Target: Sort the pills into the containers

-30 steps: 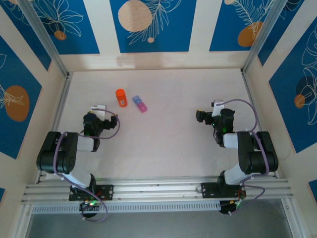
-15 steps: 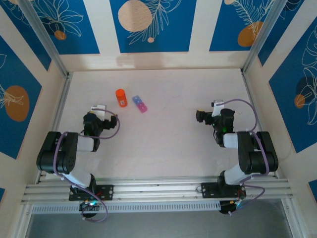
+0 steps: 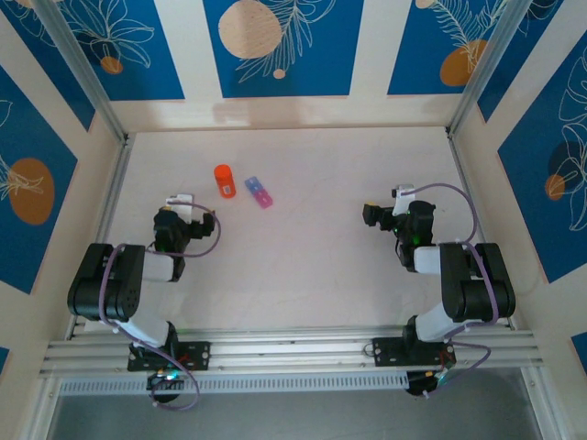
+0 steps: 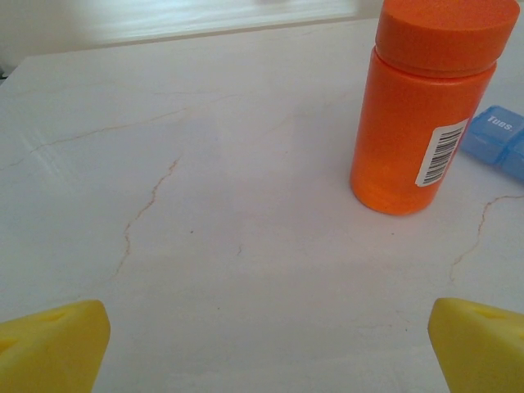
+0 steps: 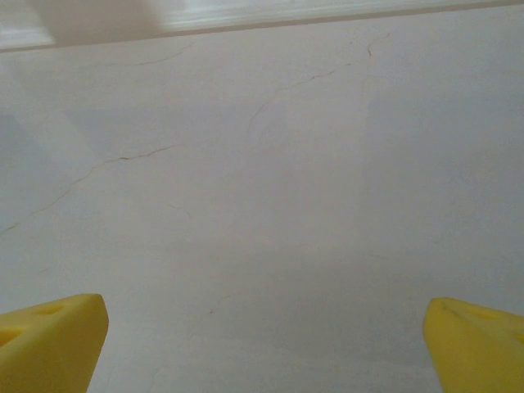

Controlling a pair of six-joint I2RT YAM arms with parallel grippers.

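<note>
- Pill-box strip (image 3: 260,192) is lying flat on the table (image 3: 312,266), a little left of centre. It sits at a slant, with the blue end toward the back wall and the pink end nearer the arms.
- Just to its left you've got an orange bottle (image 3: 224,181), upright, cap on. From above, a thin gap shows between the two.
- From the left wrist camera the bottle's barcode label faces right. The strip's blue section pokes out at the right edge, with "Tues." printed on its lid.
- Your left gripper (image 3: 176,215) sits on the near side of the bottle and points toward it, not touching it.
- Its yellow fingertips (image 4: 49,348) are out at the bottom corners of its own view. That claw is spread wide, with nothing but bare tabletop between the jaws.
- Your right gripper (image 3: 376,215) is over on the right side of the table, well apart from the strip and the bottle.
- Same story there: yellow fingertips (image 5: 49,344) far apart, jaws wide, holding nothing, with plain table in front.
- Tabletop is pale with faint hairline cracks.
- Wall panels (image 3: 275,46) around it are blue with orange circles and white leaf outlines.
</note>
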